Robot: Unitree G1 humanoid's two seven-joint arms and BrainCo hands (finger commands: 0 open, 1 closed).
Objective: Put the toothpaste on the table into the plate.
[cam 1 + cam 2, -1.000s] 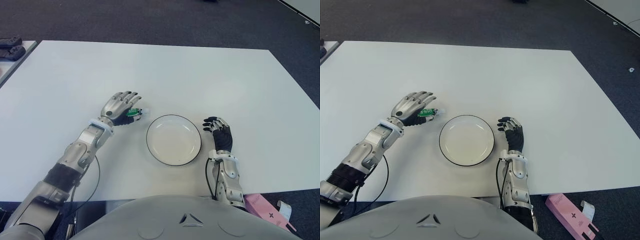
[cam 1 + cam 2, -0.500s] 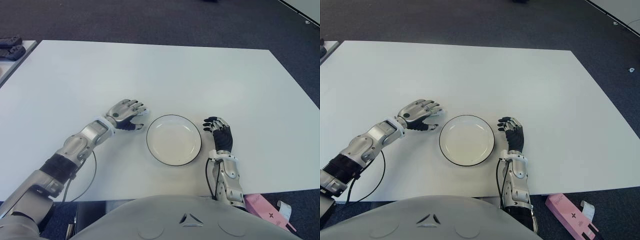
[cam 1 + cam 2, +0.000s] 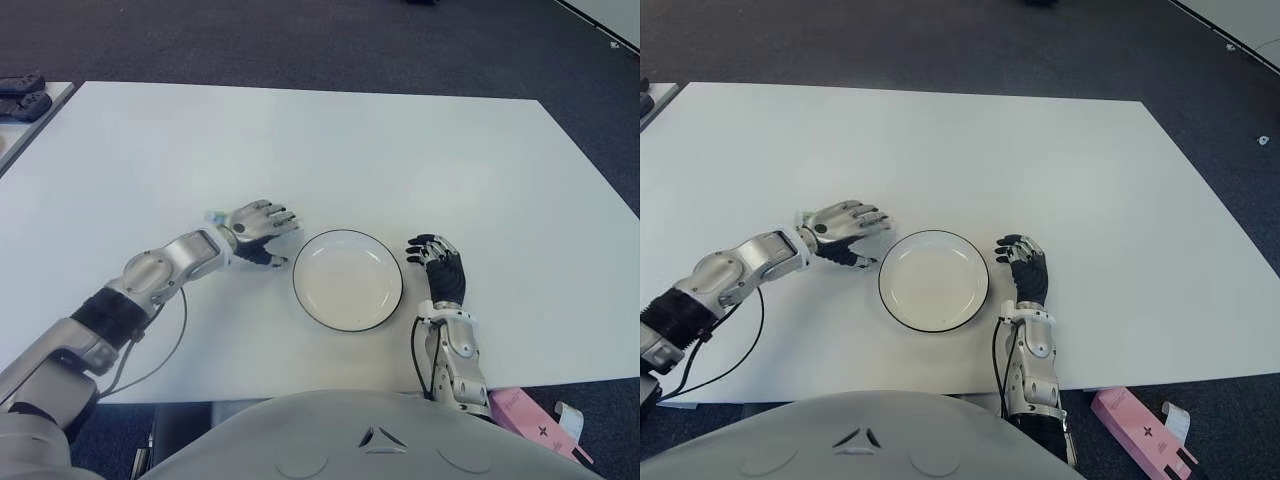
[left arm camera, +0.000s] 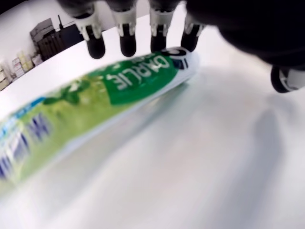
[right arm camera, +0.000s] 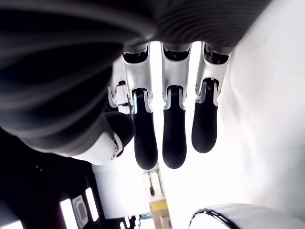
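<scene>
My left hand (image 3: 255, 221) sits just left of the white plate (image 3: 347, 279), palm down with fingers spread over the green Darlie toothpaste tube (image 4: 95, 100), which lies flat on the white table (image 3: 330, 150). My fingertips (image 4: 127, 46) hang over the tube's far end, not closed on it. My right hand (image 3: 437, 264) shows just right of the plate, fingers loosely extended, holding nothing.
</scene>
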